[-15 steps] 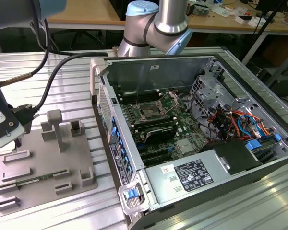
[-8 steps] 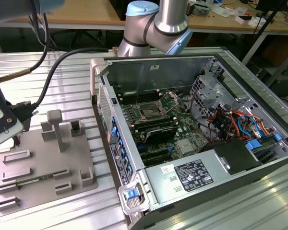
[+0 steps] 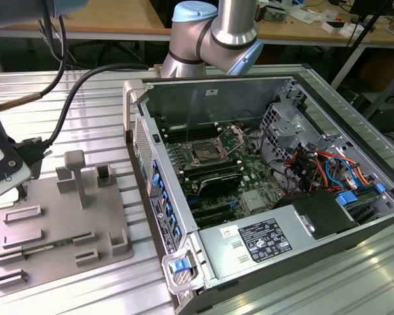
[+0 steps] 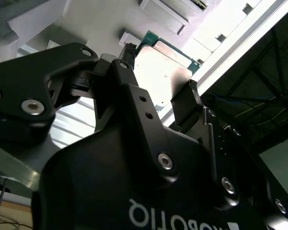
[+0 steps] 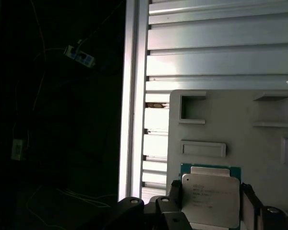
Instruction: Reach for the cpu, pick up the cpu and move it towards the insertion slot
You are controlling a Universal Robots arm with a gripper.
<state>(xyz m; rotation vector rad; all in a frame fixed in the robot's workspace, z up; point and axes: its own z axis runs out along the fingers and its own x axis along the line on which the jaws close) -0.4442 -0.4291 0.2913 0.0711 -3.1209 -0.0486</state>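
1. Clearly, in both wrist views the end effector (image 4: 159, 79) (image 5: 211, 203) is clamped on the cpu (image 4: 165, 64) (image 5: 210, 191), over the grey tray (image 4: 96, 19) (image 5: 221, 120).
2. At the exterior view's left edge the end effector (image 3: 13, 187) is cut off and the cpu is hidden; the insertion slot (image 3: 203, 153) sits well apart.

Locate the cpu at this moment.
In both wrist views the cpu is clamped in the gripper, just above the grey plastic tray that lies at the exterior view's left, outside the open computer case.
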